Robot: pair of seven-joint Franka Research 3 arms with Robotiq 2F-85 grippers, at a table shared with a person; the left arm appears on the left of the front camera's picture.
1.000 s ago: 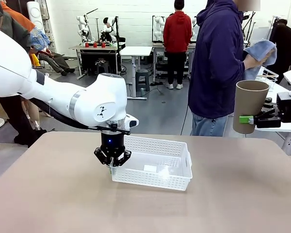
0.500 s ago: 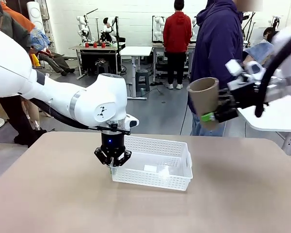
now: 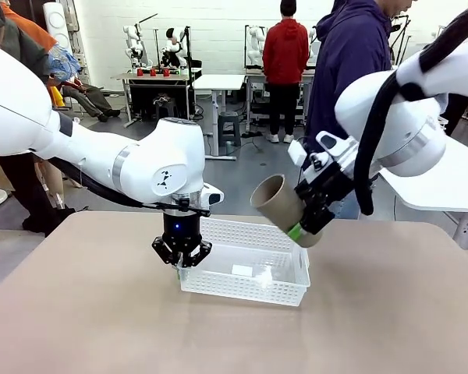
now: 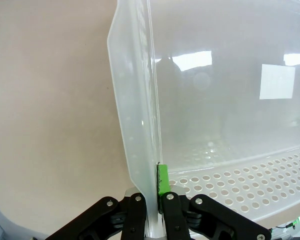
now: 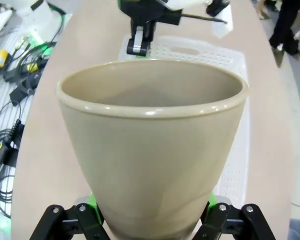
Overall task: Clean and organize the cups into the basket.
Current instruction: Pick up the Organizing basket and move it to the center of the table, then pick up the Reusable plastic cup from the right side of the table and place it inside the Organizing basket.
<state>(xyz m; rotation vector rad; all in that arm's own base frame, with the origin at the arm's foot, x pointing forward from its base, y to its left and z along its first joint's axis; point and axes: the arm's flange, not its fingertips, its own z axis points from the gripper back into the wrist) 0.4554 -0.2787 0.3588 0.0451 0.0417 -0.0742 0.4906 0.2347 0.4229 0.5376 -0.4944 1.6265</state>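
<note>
Wide bare tabletop [image 3: 70, 312] lies open to the left of and in front of the basket. The left gripper [image 3: 181, 255] is pinched on the left end wall of the basket [image 3: 246, 292], a shallow white plastic rectangle with perforated sides and a solid rim, standing mid-table. By its far right corner, held in the air, the right gripper [image 3: 306, 222] clamps the narrow base end of a cup [image 3: 274, 201], matte tan, smooth and tapered, tilted with its mouth up-left.

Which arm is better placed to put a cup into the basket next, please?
The right arm, probably: the right gripper holds a cup tilted just above the basket, while the left gripper is shut on its left rim.
</note>
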